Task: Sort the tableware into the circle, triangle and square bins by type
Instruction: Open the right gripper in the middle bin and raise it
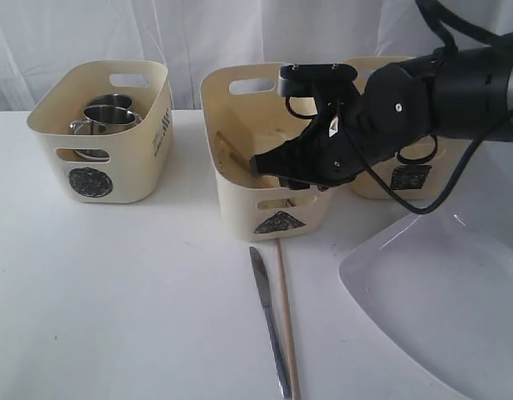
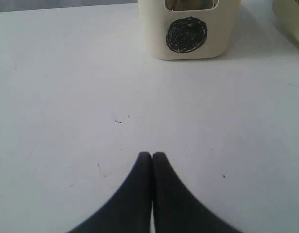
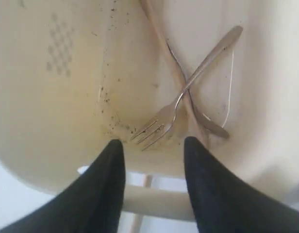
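The right end effector (image 1: 269, 164) hangs with its fingers spread and nothing between them, just inside the cream plastic tub with the scribbled black triangle (image 1: 240, 179). On that tub's floor a steel fork (image 3: 188, 92) lies crossed over a wooden chopstick (image 3: 164, 43), with what looks like a steel spoon (image 3: 212, 128) beneath. Well to the left of the triangle tub, the cream tub with the round black scribble (image 1: 102, 179) holds the steel handled mugs (image 1: 107, 117); just behind the triangle tub on the right, half hidden by the arm, stands the square-marked cream tub (image 1: 381, 187). On the white worktop (image 1: 115, 292) in front of the triangle tub, a steel knife (image 1: 269, 329) and a second wooden chopstick (image 1: 288, 325) lie close side by side, and a large white square plate (image 1: 444, 300) sits to the front right. The left end effector (image 2: 152, 155) is pressed together over bare worktop. The likely trouble: a finger catching the rim on the way out could drag or tip the light tub. The flat knife gives little purchase, and a grab there may take the chopstick too or roll it away.
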### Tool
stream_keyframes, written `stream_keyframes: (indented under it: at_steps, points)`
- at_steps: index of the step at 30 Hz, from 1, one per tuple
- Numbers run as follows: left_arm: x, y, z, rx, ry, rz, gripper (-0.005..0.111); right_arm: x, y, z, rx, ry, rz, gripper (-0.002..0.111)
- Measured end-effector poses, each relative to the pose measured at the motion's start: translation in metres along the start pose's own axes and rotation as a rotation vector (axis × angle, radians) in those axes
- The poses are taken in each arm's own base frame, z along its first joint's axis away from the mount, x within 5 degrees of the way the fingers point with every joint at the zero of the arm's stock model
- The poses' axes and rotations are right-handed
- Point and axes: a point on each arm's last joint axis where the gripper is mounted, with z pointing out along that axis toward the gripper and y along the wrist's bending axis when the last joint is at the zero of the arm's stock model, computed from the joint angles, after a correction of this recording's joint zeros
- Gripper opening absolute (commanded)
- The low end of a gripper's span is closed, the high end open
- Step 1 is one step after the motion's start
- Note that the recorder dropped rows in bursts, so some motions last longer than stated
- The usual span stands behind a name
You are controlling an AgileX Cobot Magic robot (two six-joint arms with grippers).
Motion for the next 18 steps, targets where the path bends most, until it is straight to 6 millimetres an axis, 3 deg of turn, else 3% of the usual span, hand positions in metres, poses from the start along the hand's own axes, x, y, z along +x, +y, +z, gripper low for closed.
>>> stream_keyframes:
  at_steps: [14,18]
  points:
    - [0.0,0.0,0.0,0.0,0.0,0.0,0.0,0.001,-0.001,0.011,0.0,-0.007,0.0,0.039]
    - [0.0,0.0,0.0,0.0,0.0,0.0,0.0,-0.01,0.002,0.01,-0.008,-0.052,-0.012,0.039]
